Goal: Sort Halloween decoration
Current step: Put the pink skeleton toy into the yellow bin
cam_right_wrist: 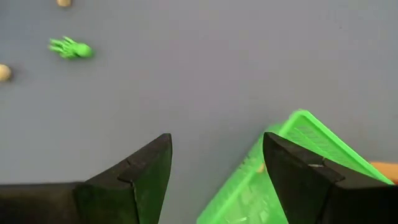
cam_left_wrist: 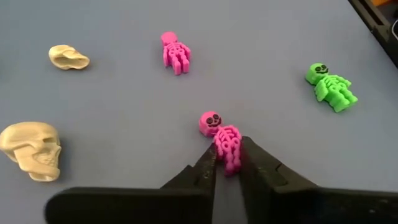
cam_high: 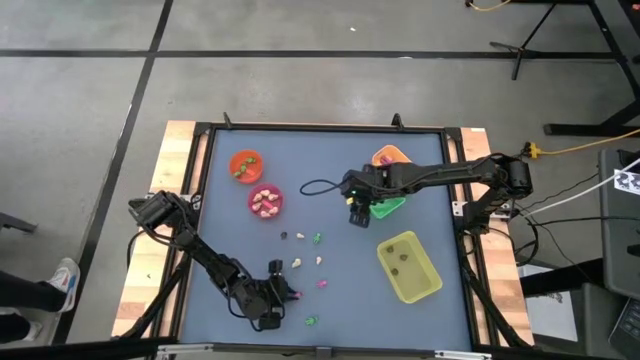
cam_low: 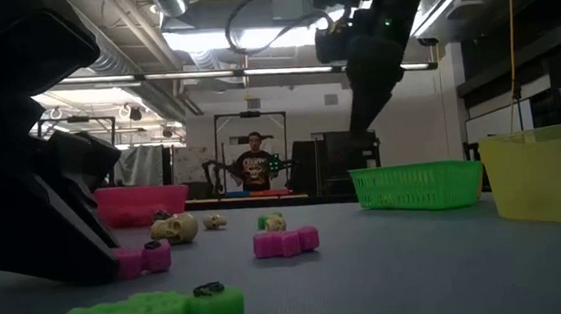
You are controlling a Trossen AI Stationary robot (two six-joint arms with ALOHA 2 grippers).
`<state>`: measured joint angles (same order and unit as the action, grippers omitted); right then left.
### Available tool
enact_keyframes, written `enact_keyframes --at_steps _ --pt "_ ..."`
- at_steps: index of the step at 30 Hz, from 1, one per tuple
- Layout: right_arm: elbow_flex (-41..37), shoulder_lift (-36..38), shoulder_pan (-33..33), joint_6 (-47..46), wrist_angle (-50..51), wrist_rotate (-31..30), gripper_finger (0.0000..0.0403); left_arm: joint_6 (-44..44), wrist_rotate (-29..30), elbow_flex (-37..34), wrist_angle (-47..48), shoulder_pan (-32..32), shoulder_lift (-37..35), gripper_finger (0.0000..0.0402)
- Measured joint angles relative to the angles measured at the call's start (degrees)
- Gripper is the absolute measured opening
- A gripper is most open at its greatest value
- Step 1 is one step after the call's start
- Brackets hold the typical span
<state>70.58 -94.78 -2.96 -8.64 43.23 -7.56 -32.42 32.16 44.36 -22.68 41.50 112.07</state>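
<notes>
**Pink skeleton pinched lengthwise by the left gripper**

Fingers of the left gripper (cam_left_wrist: 227, 163) are closed on the legs and lower ribs of a pink skeleton (cam_left_wrist: 222, 138) lying flat on the blue-grey table (cam_left_wrist: 261, 50), in from its near edge. Its long axis runs straight out from the gripper, skull pointing away. Beyond lie a second pink skeleton (cam_left_wrist: 175, 52), a green skeleton (cam_left_wrist: 331, 87) and two cream skulls (cam_left_wrist: 31, 151). Far across, the right gripper (cam_right_wrist: 217, 163) hangs with fingers apart above the green basket (cam_right_wrist: 292, 168).
</notes>
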Motion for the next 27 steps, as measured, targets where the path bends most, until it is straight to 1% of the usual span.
enact_keyframes --at_steps 4,9,11,14,17,20,23,27 --pt "0.0 0.0 0.0 0.0 -1.7 1.2 0.0250 0.0 0.1 0.0 0.1 0.0 0.0 0.0020" --pt "0.0 0.0 0.0 0.0 -3.2 1.4 0.0250 0.0 0.0 -0.1 -0.3 0.0 -0.3 0.0017" --pt "0.0 0.0 0.0 0.0 -3.9 3.6 0.0250 0.1 0.0 -0.2 -0.1 0.0 -0.8 0.0017" --pt "0.0 0.0 0.0 0.0 -6.4 9.4 0.0250 1.8 1.0 -0.3 0.7 -0.1 -2.2 0.0017" --pt "0.0 0.0 0.0 -0.5 -10.0 16.4 0.0250 5.3 3.8 -0.4 0.8 -0.2 -3.9 0.0016" --pt "0.0 0.0 0.0 -3.3 -14.5 22.5 0.0250 9.8 8.2 -0.3 0.0 -0.3 -5.9 0.0016" --pt "0.0 0.0 0.0 -6.3 -19.1 25.4 0.0250 16.0 12.3 -0.3 -0.3 -0.9 -7.8 0.0016" --pt "0.0 0.0 0.0 -11.4 -24.7 26.8 0.0250 24.8 19.1 -0.3 -0.9 -2.5 -10.6 0.0016"
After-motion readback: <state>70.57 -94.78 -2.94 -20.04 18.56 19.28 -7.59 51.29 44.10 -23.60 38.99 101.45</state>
